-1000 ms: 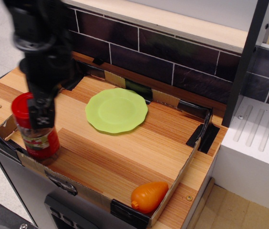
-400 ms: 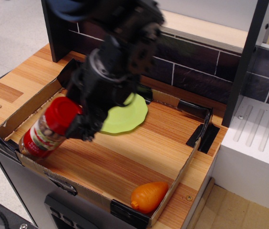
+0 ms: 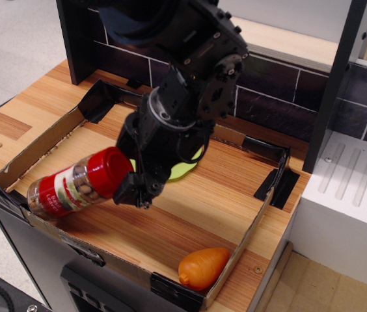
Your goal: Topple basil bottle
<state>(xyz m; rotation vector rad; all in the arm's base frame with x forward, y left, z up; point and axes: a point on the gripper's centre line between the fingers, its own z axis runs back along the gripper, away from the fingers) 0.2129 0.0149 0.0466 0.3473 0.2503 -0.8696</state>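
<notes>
The basil bottle (image 3: 66,192) is a clear jar with a red lid (image 3: 108,171) and a red-and-white label. It is tipped far over in the front left of the cardboard tray (image 3: 252,229), base near the left front corner, lid pointing right. My gripper (image 3: 133,187) sits right at the lid, its dark fingers (image 3: 139,193) closed against the lid's right side; the far finger is hidden behind the lid. The black arm hangs over the tray's middle.
A light green plate (image 3: 185,169) lies under the arm, mostly hidden. An orange carrot toy (image 3: 203,266) lies at the tray's front right corner. A dark tiled wall stands behind and a white dish rack (image 3: 353,188) at the right.
The bottle stood upright at the left front a second ago. The gripper swung right and down with the lid, and the bottle has tipped from upright to nearly lying.
</notes>
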